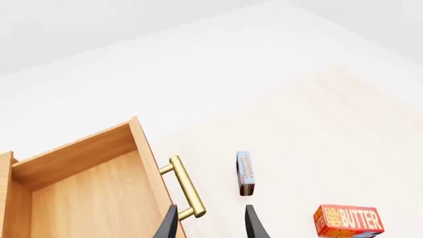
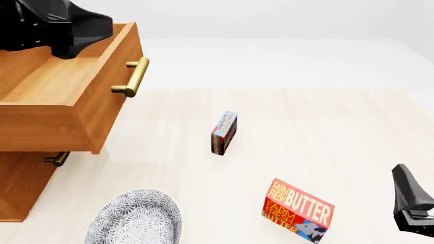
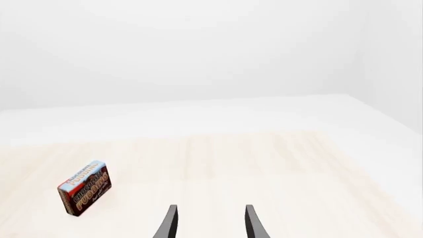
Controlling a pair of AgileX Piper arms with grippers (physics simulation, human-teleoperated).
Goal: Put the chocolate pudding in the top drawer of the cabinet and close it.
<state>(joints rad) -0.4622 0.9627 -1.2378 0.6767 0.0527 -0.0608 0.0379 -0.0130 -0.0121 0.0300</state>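
Right gripper [image 3: 209,223], jaws apart and empty, should descend squarely over the chocolate pudding [image 2: 224,132], standing on the table beside the open top drawer [image 2: 64,96]; left gripper [image 1: 209,223] seemingly apart too.

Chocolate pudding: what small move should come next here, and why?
Probably bring the right gripper forward toward the chocolate pudding. The top drawer already stands pulled out, the pudding rests untouched on the table, and the right gripper is open with nothing between its fingers.
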